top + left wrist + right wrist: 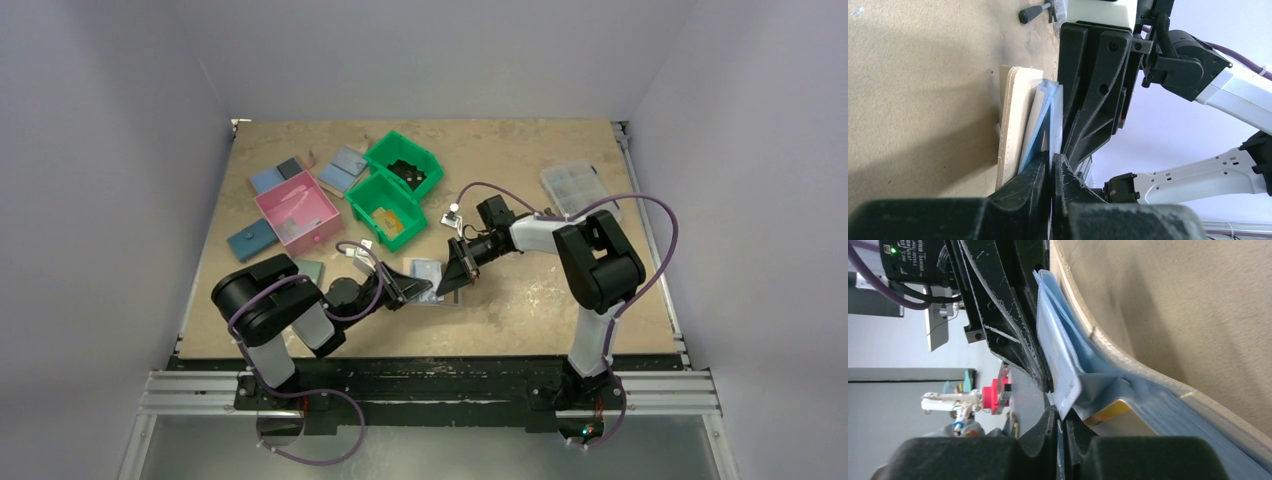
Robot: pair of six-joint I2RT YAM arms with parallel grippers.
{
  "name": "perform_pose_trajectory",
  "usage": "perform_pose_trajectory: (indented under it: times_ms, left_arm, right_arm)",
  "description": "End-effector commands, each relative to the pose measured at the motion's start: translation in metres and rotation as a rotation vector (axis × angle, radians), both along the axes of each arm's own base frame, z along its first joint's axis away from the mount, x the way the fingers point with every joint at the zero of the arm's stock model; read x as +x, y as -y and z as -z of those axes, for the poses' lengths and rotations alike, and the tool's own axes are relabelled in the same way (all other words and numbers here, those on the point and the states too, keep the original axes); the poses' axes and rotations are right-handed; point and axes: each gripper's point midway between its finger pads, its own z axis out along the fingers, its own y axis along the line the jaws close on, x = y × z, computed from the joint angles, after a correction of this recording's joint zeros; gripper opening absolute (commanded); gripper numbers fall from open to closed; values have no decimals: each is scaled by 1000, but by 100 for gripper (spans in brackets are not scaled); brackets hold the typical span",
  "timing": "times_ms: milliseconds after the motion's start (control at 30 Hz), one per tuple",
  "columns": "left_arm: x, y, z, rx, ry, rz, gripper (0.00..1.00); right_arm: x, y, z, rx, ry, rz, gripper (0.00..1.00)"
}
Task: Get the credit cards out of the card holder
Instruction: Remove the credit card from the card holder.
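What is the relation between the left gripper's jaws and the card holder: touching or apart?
Touching. In the left wrist view, the left gripper has its jaws shut on a thin blue inner leaf of the card holder.

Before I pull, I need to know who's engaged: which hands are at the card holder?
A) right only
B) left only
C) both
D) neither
C: the left hand is shut on the card holder at its blue panel, and the right hand pinches a pale card at its pocket.
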Motion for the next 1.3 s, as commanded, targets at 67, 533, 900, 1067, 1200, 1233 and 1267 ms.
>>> perform_pose_trajectory:
  times_ms: [67,533,900,1067,1200,1233,1267]
  left_arm:
    - [-1,-10,-68,-193,195,-31,19]
    - [-4,-21,-56,-181,152,13,19]
    - [-4,-25,-53,-170,153,12,0]
    - [-4,-34,-47,-150,142,-6,0]
    - [-4,-39,-38,-127,126,-17,0]
    - [-4,-40,-35,-121,118,-19,0]
    - [-4,-41,-33,-114,112,-21,0]
  right_arm:
    - [8,-2,-18,43,76,-5,2]
    - [10,1,-2,-3,99,-15,0]
    - [11,3,8,-38,104,-16,0]
    - [10,6,17,-71,102,-25,0]
    - [11,8,23,-99,117,-29,0]
    - [11,9,24,-106,120,-29,0]
    - [12,9,26,-112,123,-28,0]
